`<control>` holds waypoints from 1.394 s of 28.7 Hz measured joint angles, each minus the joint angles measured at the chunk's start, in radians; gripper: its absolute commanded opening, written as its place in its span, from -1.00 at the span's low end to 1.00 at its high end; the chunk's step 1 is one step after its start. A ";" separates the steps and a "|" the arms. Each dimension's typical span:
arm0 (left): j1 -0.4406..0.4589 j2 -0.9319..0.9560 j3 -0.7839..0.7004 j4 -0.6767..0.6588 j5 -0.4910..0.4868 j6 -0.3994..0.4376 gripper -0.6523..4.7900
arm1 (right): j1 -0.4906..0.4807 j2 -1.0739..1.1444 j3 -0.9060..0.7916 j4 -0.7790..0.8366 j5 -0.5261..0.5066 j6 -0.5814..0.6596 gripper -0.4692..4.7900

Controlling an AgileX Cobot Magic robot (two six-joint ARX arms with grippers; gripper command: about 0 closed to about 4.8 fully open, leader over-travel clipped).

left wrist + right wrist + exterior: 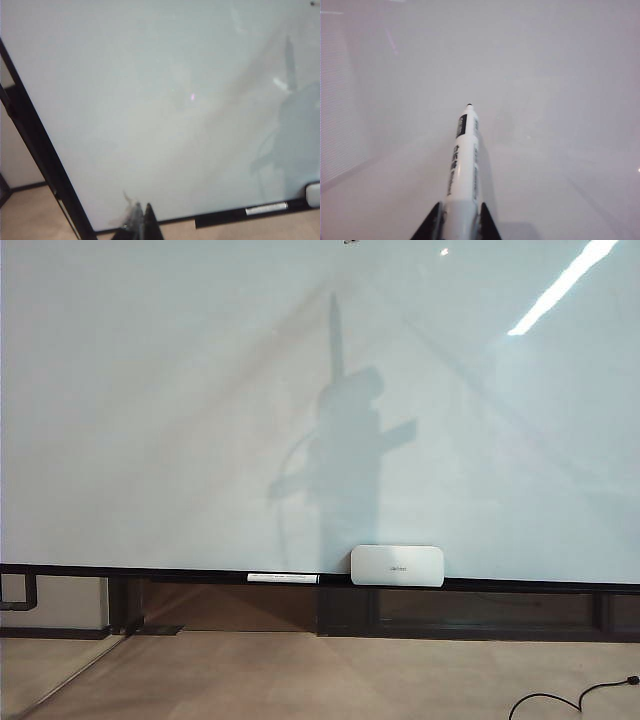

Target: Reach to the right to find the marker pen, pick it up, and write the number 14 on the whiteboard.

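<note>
The whiteboard [150,390] fills most of the exterior view, glossy white with a dark lower rail [100,571]. Neither arm shows there, only a grey shadow of an arm and pen [345,460] on the board. In the right wrist view my right gripper [460,206] is shut on the marker pen [462,160], a white barrel with dark lettering. Its black tip [469,105] points at the whiteboard [545,75], close to it. My left gripper [142,214] hangs shut and empty before the whiteboard [150,100], near its lower corner. No number 14 is in view on the board.
A small white rounded box [397,565] sits on the rail, with a slim white label strip beside it. The left wrist view also shows this label strip and the box [314,194]. A black cable [560,702] lies on the floor.
</note>
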 measured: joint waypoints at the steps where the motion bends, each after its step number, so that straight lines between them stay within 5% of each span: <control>1: 0.000 0.000 0.000 0.009 0.000 -0.001 -0.78 | 0.000 0.003 0.006 -0.004 0.005 -0.001 -0.83; 19: 0.000 0.002 0.026 0.098 0.352 -0.096 -0.78 | 0.034 0.090 0.052 0.032 -0.020 -0.002 -0.83; 28: 0.000 0.003 0.026 0.034 0.401 -0.116 -0.78 | 0.050 0.164 0.238 -0.035 -0.016 -0.005 -0.83; 40: 0.000 0.003 0.032 0.036 0.452 -0.117 -0.78 | 0.060 0.179 0.251 -0.075 0.047 -0.024 -0.83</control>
